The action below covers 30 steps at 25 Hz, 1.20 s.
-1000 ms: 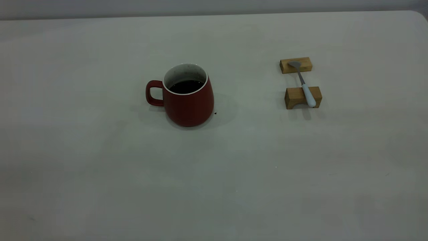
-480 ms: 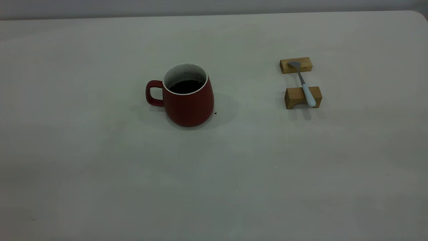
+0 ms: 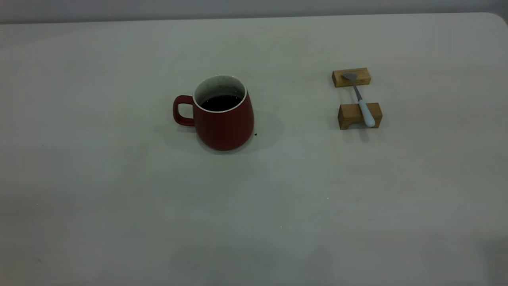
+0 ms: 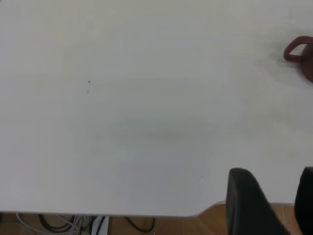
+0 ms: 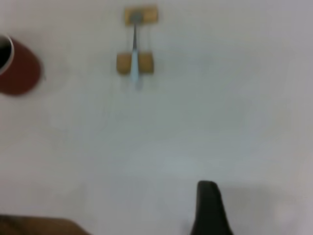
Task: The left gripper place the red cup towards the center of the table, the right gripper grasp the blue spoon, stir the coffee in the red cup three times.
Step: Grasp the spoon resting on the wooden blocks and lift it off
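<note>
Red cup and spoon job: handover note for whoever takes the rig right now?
Left gripper: high over the near table edge, far from the cup, holding nothing; jaws stand apart.
Right gripper: also back from the work, nothing held; only one finger shows, but the jaws are open.
Red cup: upright near the middle of the table, handle toward the left arm's side, coffee inside.
Blue spoon: lying across two wooden blocks on the right arm's side, untouched.
Done: nothing visibly; the cup already sits fairly central.
Left: place the cup if needed, grasp the spoon, stir three times.
</note>
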Each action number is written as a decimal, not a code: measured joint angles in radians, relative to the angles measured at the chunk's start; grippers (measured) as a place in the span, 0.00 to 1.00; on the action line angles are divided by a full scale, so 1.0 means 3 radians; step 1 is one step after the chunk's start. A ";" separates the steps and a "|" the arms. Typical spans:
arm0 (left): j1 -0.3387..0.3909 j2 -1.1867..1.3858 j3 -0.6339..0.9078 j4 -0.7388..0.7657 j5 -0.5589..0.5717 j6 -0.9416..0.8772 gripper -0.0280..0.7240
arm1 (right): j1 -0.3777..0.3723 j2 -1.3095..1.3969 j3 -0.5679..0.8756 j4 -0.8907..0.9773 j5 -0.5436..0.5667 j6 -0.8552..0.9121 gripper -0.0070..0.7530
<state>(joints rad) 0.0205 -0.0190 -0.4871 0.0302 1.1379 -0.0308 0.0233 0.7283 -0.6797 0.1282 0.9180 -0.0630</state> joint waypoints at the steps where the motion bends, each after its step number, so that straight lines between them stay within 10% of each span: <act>1: 0.0000 0.0000 0.0000 0.0000 0.0000 0.0000 0.46 | 0.0000 0.0250 0.0000 0.0077 -0.0107 -0.0056 0.78; 11: 0.0000 0.0000 0.0000 0.0000 0.0000 0.0000 0.46 | 0.0382 0.2589 -0.0434 0.0723 -0.1153 -0.0750 0.82; 30: 0.0000 0.0000 0.0000 0.0000 0.0000 0.0000 0.46 | 0.0762 0.5034 -0.2091 0.0664 -0.1064 -0.0818 0.81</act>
<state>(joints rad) 0.0205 -0.0190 -0.4871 0.0302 1.1379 -0.0308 0.2520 2.2386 -1.3071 0.3273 0.5989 -0.3085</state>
